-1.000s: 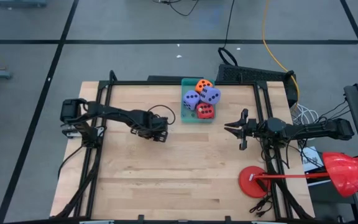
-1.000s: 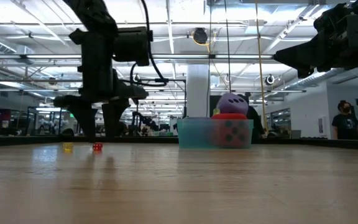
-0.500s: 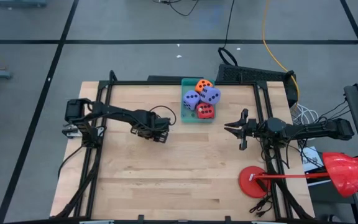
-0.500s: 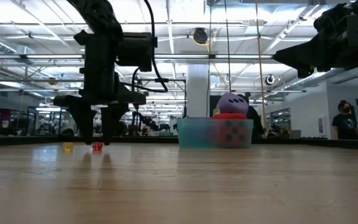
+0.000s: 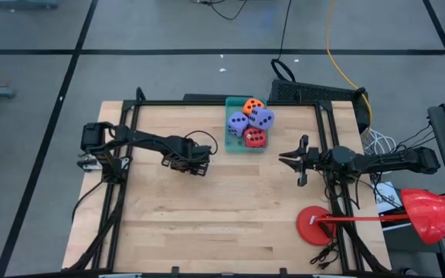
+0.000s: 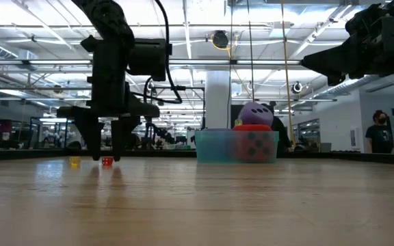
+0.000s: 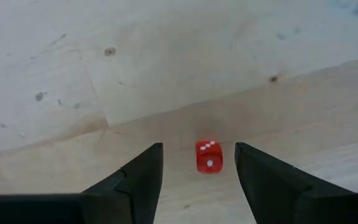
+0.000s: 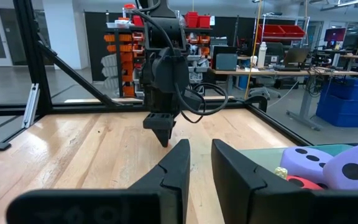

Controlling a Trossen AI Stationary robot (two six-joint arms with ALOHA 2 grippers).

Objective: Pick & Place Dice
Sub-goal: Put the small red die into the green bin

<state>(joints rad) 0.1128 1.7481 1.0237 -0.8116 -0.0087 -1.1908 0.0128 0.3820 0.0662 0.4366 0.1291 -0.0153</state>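
Four soft dice sit piled in the teal tray (image 5: 229, 147) at the table's far middle: two lavender (image 5: 239, 122) (image 5: 262, 117), one orange (image 5: 251, 104), one red (image 5: 256, 137). My left gripper (image 5: 199, 167) hangs open, fingers pointing down, left of the tray. In the left wrist view its fingers (image 7: 199, 152) stand on either side of a tiny red die (image 7: 209, 157) with white pips that lies on the wood; they do not touch it. In the low view that die (image 6: 107, 161) sits under the gripper (image 6: 108, 156). My right gripper (image 5: 286, 159) waits open, level, right of the tray.
A tiny yellow die (image 6: 74, 162) lies near the red one. A red desk lamp with a round base (image 5: 315, 224) stands at the table's right near corner. Black frame rails (image 5: 327, 131) run along both sides. Bare wood spreads toward the near edge. A person (image 6: 378, 133) stands far behind.
My left gripper has come down a little toward the table over the tiny red die. The dice in the tray and my right arm have kept still.
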